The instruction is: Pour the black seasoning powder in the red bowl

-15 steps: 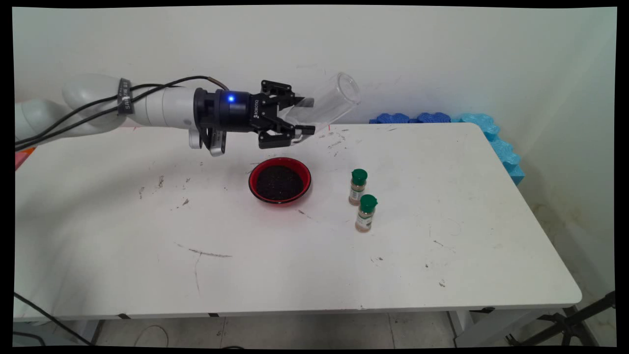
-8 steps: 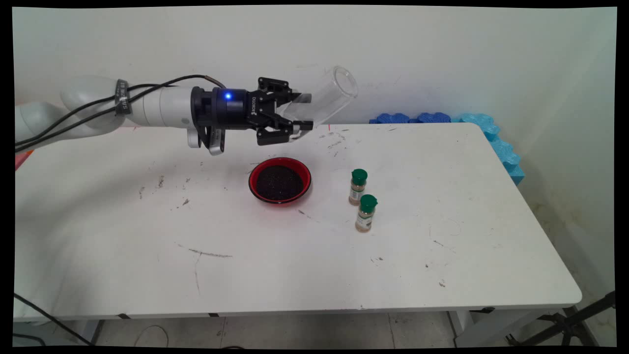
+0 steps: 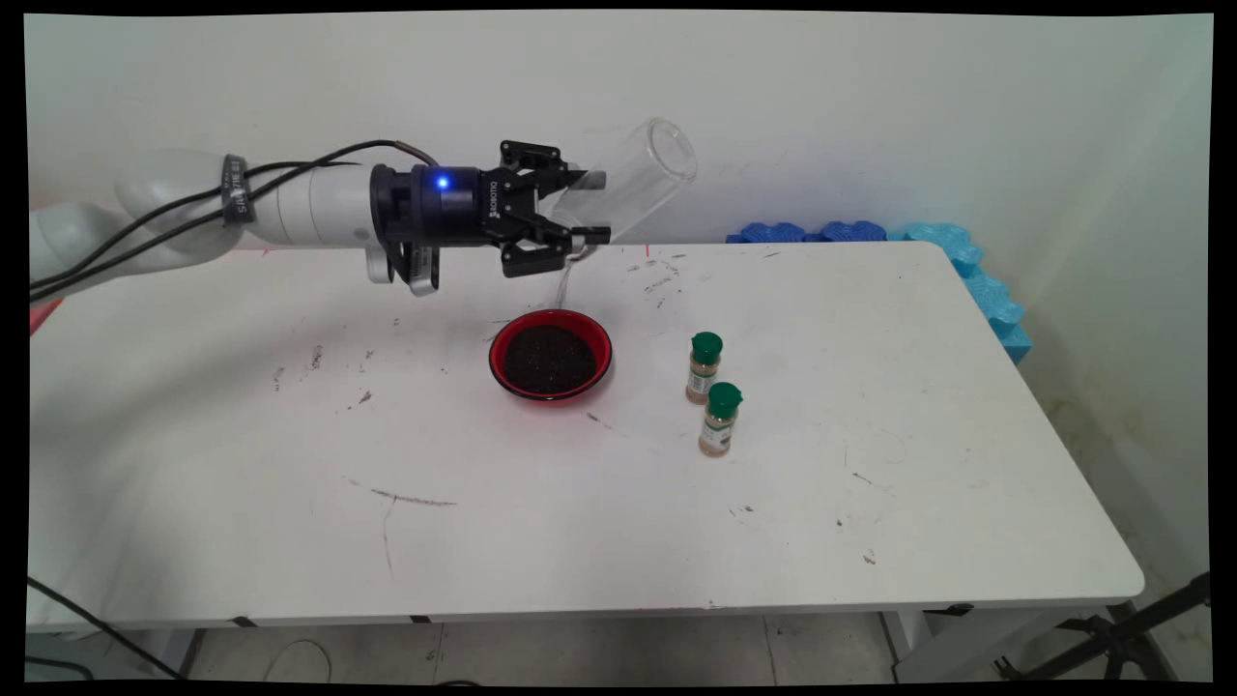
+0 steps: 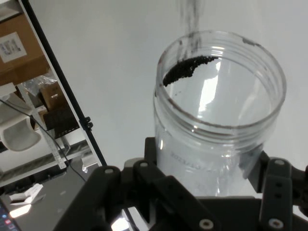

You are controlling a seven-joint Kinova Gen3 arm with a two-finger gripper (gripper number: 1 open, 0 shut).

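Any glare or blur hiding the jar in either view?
Main view: the clear jar in the claw reads faintly against the pale wall, only its base crisp. Hand view: bright window reflections streak the jar wall, yet the dark granules by the rim stay visible.

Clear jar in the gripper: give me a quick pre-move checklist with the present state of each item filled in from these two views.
1. Grip on the clear jar: ok. The gripper is shut on its lower body, fingers on both sides.
2. Jar tilt: ok. Mouth points down and left, back toward the arm.
3. Jar contents: not ok. A small clump of dark granules clings inside the rim.
4. Red bowl: ok. It sits on the table holding dark granules.
5. Jar directly over the bowl: cannot tell from these views.
6. Two green-capped spice bottles: ok. Upright, right of the bowl, apart from the gripper.
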